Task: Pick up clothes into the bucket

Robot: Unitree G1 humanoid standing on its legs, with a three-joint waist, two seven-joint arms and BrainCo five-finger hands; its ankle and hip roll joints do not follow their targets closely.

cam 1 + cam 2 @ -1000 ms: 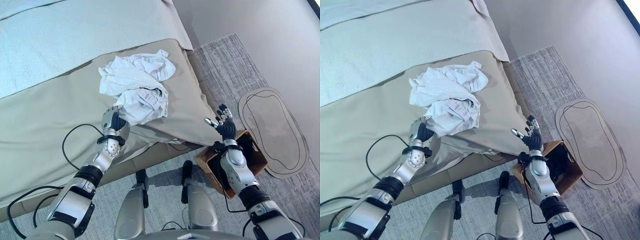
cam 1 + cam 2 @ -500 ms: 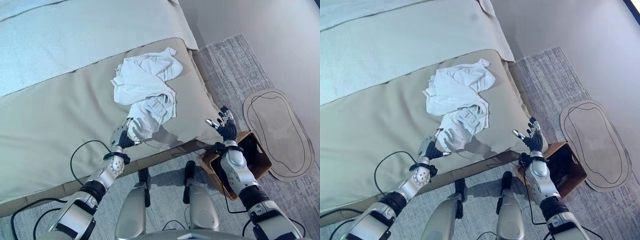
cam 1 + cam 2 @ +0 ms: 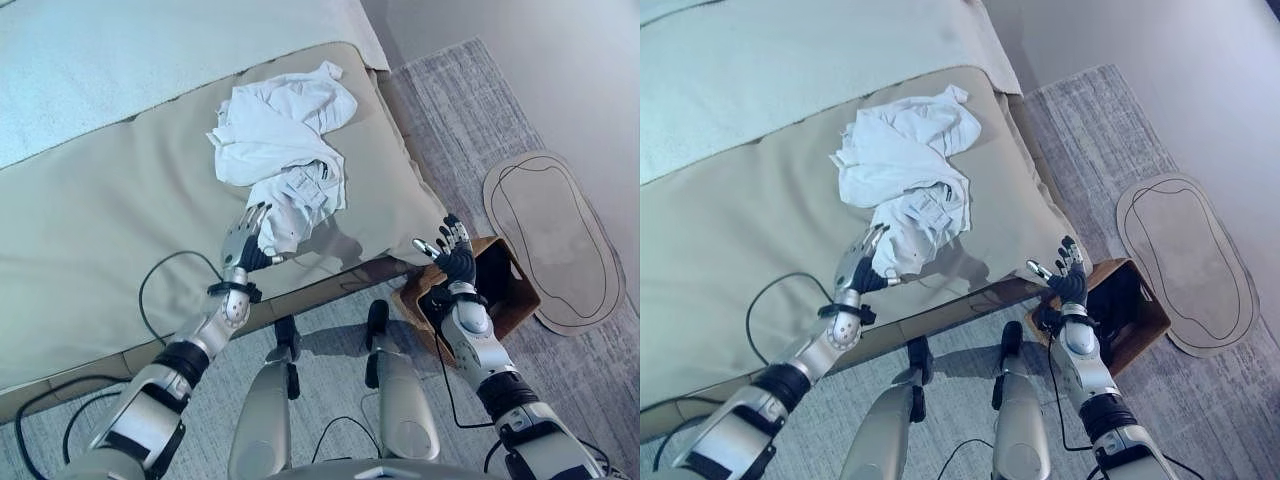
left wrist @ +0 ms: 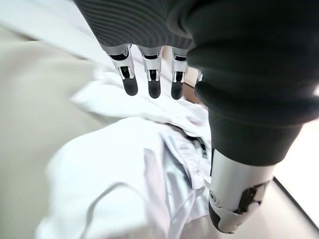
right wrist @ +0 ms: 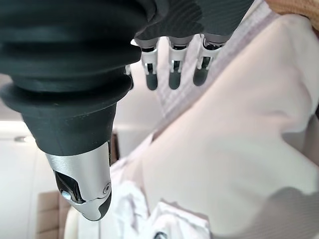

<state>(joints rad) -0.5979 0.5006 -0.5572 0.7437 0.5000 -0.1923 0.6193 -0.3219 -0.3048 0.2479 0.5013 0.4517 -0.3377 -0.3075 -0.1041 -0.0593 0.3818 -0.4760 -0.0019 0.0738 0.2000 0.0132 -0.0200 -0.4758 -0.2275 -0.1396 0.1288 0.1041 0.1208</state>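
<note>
The white clothes (image 3: 282, 150) lie in a crumpled pile on the tan bed cover (image 3: 90, 240), near the bed's corner. The left hand (image 3: 243, 238) is at the pile's 6 o'clock edge with its fingers straight, holding nothing. The right hand (image 3: 452, 250) is open too, raised at 11 o'clock of the brown box (image 3: 520, 295) on the grey rug (image 3: 460, 130).

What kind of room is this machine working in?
Most likely a bedroom: a wide bed with a beige cover carries a crumpled white garment, and a grey woven carpet lies beside it, with a brown open box on it at the bed's corner.
</note>
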